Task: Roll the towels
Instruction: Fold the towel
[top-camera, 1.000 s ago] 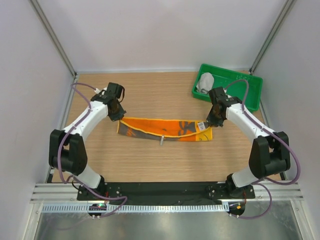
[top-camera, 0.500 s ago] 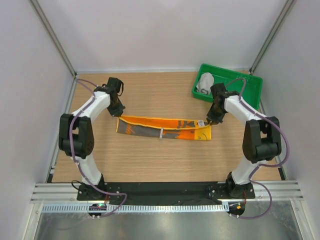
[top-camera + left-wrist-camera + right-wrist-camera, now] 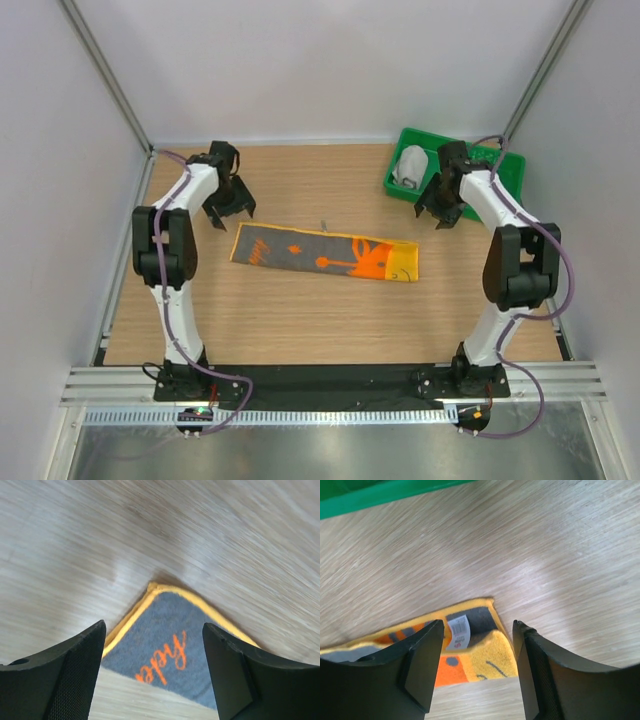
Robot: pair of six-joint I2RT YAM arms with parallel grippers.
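The orange and yellow patterned towel [image 3: 325,254] lies flat on the wooden table as a long folded strip, mostly grey side up, with orange lettering near its left corner [image 3: 172,647]. My left gripper [image 3: 229,206] hovers open just behind that left end, nothing between its fingers [image 3: 153,630]. My right gripper [image 3: 438,211] hangs open above and behind the right end [image 3: 477,625]. There the towel's yellow corner [image 3: 495,655] is folded over, and a white label [image 3: 459,630] shows. The light grey towel [image 3: 411,164] sits bunched in the green tray.
The green plastic tray [image 3: 500,185] stands at the back right, close behind my right gripper; its rim [image 3: 370,497] shows in the right wrist view. White walls and metal posts enclose the table on three sides.
Both grippers have opened, let go of the patterned towel's ends and drawn back. The towel has been folded over and now lies flat, grey side up.
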